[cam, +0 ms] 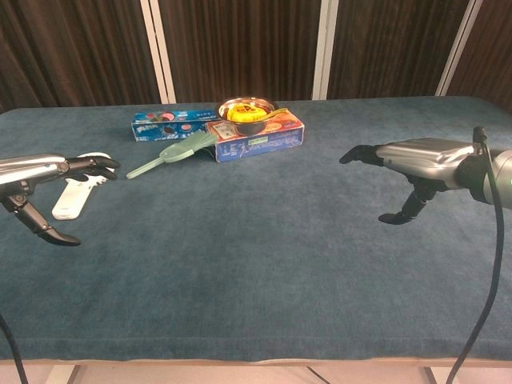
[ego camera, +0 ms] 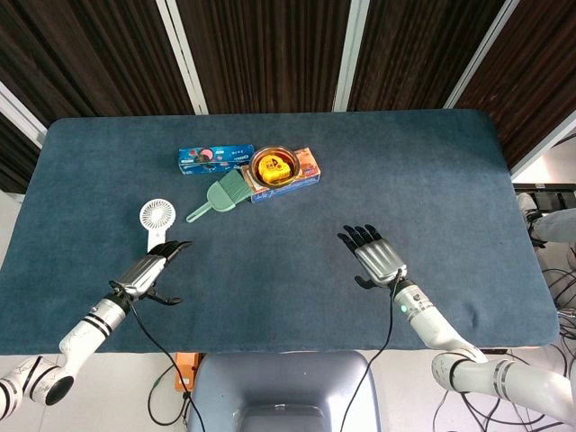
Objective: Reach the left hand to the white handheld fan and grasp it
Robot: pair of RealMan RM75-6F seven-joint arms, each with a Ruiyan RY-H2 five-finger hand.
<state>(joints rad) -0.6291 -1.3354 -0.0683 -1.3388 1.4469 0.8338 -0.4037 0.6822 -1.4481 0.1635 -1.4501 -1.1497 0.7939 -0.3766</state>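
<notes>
The white handheld fan (ego camera: 156,218) lies flat on the blue table at the left, round head away from me, handle toward me; in the chest view the white handheld fan (cam: 74,196) shows partly behind my fingers. My left hand (ego camera: 150,270) hovers open just over the handle's near end, fingers stretched to the right, thumb hanging down; the chest view shows the left hand (cam: 44,180) above the table with nothing in it. My right hand (ego camera: 375,256) is open over the table at the right, palm down, holding nothing; the chest view shows the right hand (cam: 416,164) too.
At the table's back middle stand a blue snack box (ego camera: 211,159), a green brush (ego camera: 220,197), and a metal bowl (ego camera: 274,165) with something yellow in it, on a blue-and-orange box (ego camera: 304,176). The table's near edge (cam: 240,356) runs close below both hands.
</notes>
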